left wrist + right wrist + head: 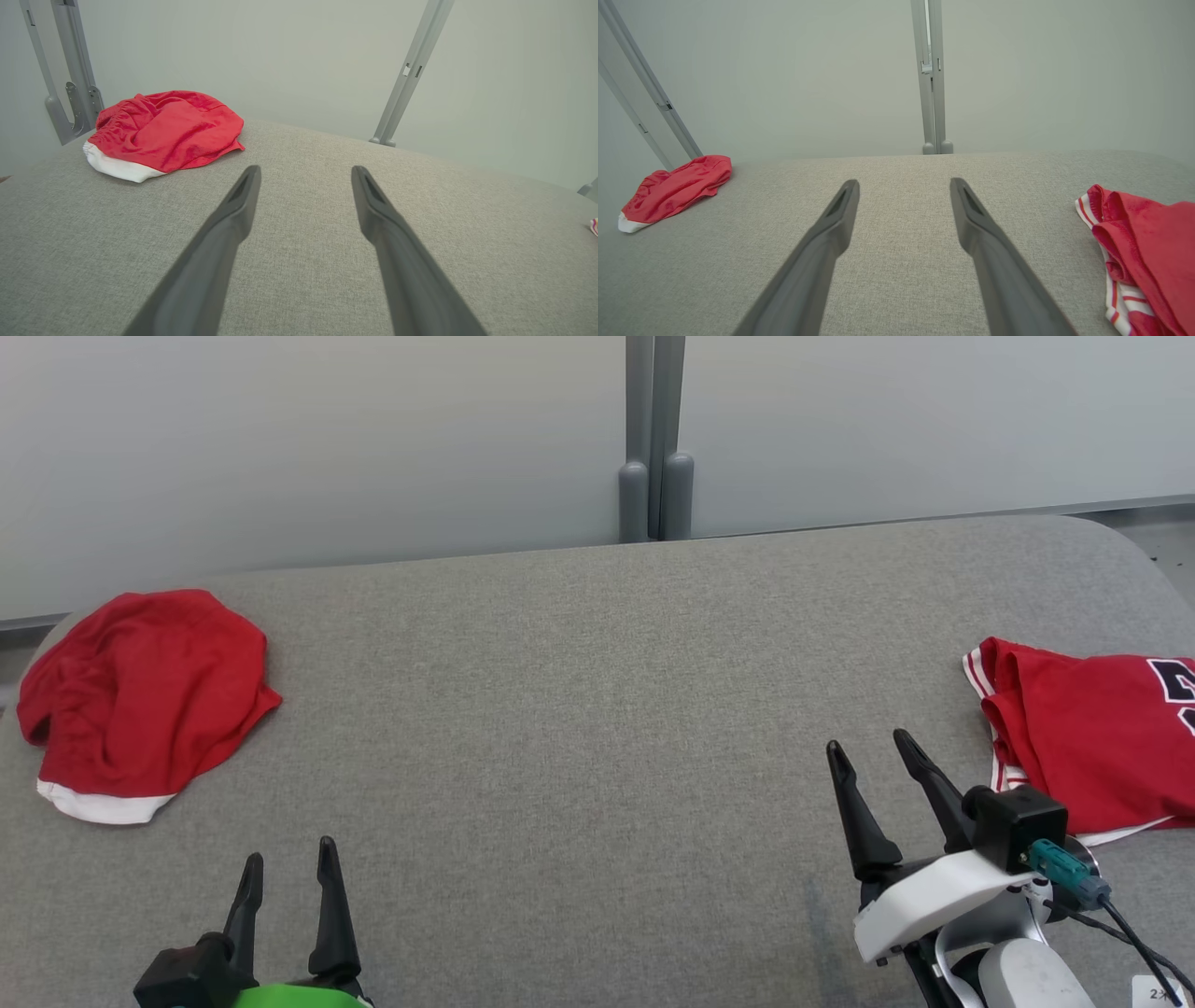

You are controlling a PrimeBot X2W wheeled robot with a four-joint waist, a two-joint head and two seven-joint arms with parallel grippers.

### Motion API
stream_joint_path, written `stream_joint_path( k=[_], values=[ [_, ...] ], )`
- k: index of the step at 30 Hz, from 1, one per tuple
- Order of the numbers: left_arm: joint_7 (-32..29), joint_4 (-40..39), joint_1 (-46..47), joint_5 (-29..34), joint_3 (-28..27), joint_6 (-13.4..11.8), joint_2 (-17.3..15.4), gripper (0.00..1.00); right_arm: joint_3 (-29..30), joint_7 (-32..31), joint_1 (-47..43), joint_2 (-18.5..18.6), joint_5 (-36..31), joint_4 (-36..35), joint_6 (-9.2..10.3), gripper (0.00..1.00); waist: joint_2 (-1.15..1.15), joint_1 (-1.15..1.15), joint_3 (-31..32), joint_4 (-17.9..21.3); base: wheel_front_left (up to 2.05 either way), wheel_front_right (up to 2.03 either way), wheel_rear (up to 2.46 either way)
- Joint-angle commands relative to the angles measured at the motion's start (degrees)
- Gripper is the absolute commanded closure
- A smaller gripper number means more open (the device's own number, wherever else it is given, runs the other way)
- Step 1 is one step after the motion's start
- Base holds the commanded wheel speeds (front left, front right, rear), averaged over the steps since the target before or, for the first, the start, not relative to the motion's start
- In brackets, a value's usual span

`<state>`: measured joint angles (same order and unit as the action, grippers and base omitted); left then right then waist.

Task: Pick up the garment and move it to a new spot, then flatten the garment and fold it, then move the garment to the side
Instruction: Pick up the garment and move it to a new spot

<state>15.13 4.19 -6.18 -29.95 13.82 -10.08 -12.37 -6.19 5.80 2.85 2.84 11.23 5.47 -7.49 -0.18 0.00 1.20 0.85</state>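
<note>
Two red garments lie on the grey padded table [597, 709]. A bunched red garment with a white hem [140, 700] rests at the far left, seen also in the left wrist view [168, 130] and the right wrist view [675, 189]. At the right edge lies a red jersey with white stripes and dark lettering [1092, 737], also in the right wrist view [1143, 247]. My left gripper [289, 851] [306, 170] stands open over bare cloth, near the front left. My right gripper [868, 741] [904, 182] is open too, just left of the jersey, holding nothing.
A pale wall with grey metal posts [653, 476] runs behind the table's far edge. The table's corners are rounded, and the jersey runs past the right edge of the head view. A wide stretch of grey cloth lies between the two garments.
</note>
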Motion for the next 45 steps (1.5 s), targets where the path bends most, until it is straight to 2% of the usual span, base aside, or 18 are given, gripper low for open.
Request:
stream_joint_path(
  k=[1,12,28,34,39,45],
  values=[
    [0.0,0.3,-0.7,0.5,-0.2,0.3,0.0,0.0,0.1,-0.2,-0.7,0.1,0.0,-0.3,0.0,0.0,0.18,0.0,0.1,0.0,0.0,0.0,0.0],
    [0.0,0.7,-0.2,0.8,0.3,0.6,-0.1,0.0,0.4,-0.2,-1.6,0.1,0.2,-0.7,0.0,0.0,0.18,0.0,0.7,-2.8,0.0,0.0,0.0],
    [-0.9,-0.5,-1.1,0.6,0.0,-0.3,-1.7,0.0,-1.8,1.2,-0.2,0.1,1.7,0.0,0.0,0.0,0.18,0.0,0.7,-21.2,0.0,0.0,0.0],
    [-1.2,-1.1,-1.3,0.2,0.0,-0.5,-1.7,0.0,-3.2,1.3,0.5,0.1,2.1,0.4,0.0,0.0,0.18,0.0,0.1,-26.1,0.0,0.0,0.0],
    [-1.1,-1.4,-1.6,0.2,0.0,-0.7,-1.6,0.0,-4.1,1.3,0.9,0.2,2.1,1.0,0.0,0.0,0.18,0.0,-0.3,-26.8,0.0,0.0,0.0],
    [-0.8,-1.2,-1.8,-0.4,-0.9,-1.1,-1.8,0.0,-4.7,0.9,1.4,0.2,1.7,1.1,0.0,0.0,0.18,0.0,-0.9,-25.8,0.0,0.0,0.0]
  ],
)
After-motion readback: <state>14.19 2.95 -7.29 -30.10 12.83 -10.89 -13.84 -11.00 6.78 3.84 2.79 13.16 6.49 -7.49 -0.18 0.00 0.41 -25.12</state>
